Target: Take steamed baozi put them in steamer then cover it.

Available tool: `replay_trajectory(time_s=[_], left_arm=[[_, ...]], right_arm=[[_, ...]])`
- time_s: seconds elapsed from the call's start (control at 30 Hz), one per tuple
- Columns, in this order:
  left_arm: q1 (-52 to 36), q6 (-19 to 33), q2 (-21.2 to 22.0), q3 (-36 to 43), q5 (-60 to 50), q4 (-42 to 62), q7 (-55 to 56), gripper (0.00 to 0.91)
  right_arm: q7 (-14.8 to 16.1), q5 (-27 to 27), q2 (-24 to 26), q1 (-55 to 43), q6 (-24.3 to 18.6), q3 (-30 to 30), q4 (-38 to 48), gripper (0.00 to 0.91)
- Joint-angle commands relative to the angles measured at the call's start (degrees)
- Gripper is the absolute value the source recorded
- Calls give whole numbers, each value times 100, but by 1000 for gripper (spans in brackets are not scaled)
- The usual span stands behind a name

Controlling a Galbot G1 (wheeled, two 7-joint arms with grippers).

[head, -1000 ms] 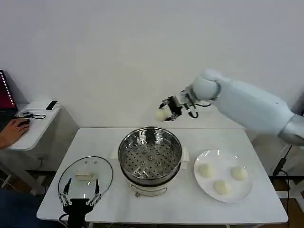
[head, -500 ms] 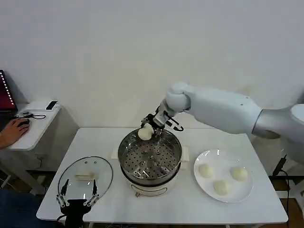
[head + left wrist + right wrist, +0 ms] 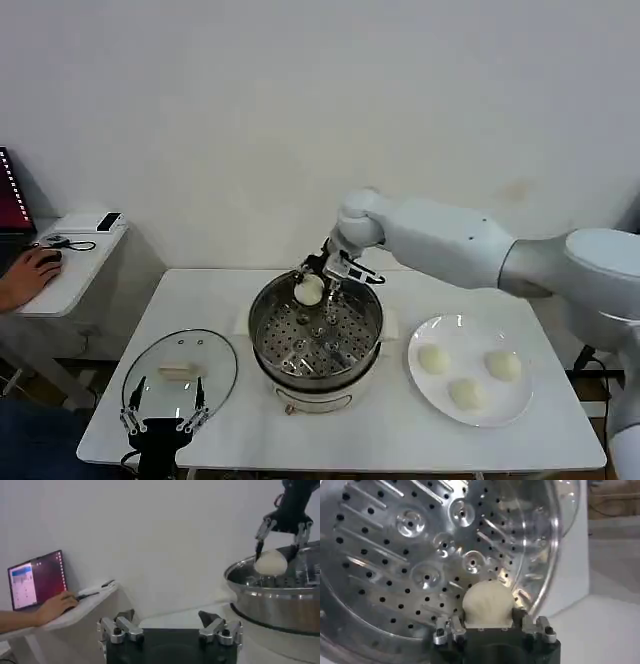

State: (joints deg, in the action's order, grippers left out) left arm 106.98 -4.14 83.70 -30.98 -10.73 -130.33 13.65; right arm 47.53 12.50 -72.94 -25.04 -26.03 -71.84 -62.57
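At the table's near left edge, our left gripper waits with jaws spread beside the cover. Over the steamer, near its far rim, our right gripper pinches one baozi. Three more baozi lie on the plate farther right.

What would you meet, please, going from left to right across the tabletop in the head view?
Glass lid with the left claw at its near edge → steamer, with the right claw holding a bun over it → white plate with three buns.
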Motion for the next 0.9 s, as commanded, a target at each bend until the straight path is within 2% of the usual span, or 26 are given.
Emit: replay_trajectory(time_s=[0.03,0.1,0.13,0.37,0.5,0.63,0.7,0.8,0.9], left_arm=[[-4,-3,3,5,7,7,2,907],[-8,-1,5,5,8,10,6,907],[-8,-2,5,6,6,11,6,907],[10,-5,20,6,3,-26,12,907],[28,-6,11,6,2,-46,14,907],[59,6,-35,-4,8,-37,18,907],[66,5,-58,-24,28,-39,15,907],[45,-8,-98,-25,50,-58,6,907],[2,-13,-140,-22,44,-74,-18,907]], right_arm=[[-57,255,-89,76,-201,-40,171,655],[-59,266,-113,86,-208,-45,185,786],[-79,255,-125,83,-207,-52,187,907],[-212,334,-120,9,-285,-31,195,907],[-121,62,48,-272,-166,8,-75,907],[51,-720,513,-903,364,-12,-798,907],[135,-1448,914,-1184,775,-103,-1280,907],[178,-1862,1340,-1442,1241,-180,-1730,907],[130,-2235,1969,-1588,1926,-326,-2143,907]])
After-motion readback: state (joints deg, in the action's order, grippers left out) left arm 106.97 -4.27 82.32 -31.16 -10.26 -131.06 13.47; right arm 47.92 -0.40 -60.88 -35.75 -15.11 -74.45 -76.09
